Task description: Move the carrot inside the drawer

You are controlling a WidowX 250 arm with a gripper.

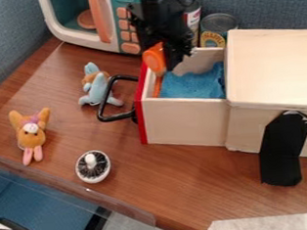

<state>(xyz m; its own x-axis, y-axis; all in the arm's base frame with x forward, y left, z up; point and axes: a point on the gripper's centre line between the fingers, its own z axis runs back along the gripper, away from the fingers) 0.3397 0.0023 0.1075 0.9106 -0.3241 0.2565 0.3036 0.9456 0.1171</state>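
The black gripper point(170, 62) hangs over the left end of the pulled-out drawer point(186, 121), close behind its red front panel. Right against the gripper's left side is an orange piece, apparently the carrot point(155, 59), at the height of the drawer's rim. Below it, a narrow orange strip shows inside the drawer along the front panel; whether it belongs to the same piece I cannot tell. Blue cloth point(192, 83) lies in the drawer.
A black handle point(111, 101) sticks out left from the drawer. Nearby are a blue plush point(97, 86), an orange plush point(31, 134) and a round white brush point(92, 166). Behind stand a toy microwave point(80, 39) and cans point(216, 27). The wooden cabinet top point(274, 65) is at right.
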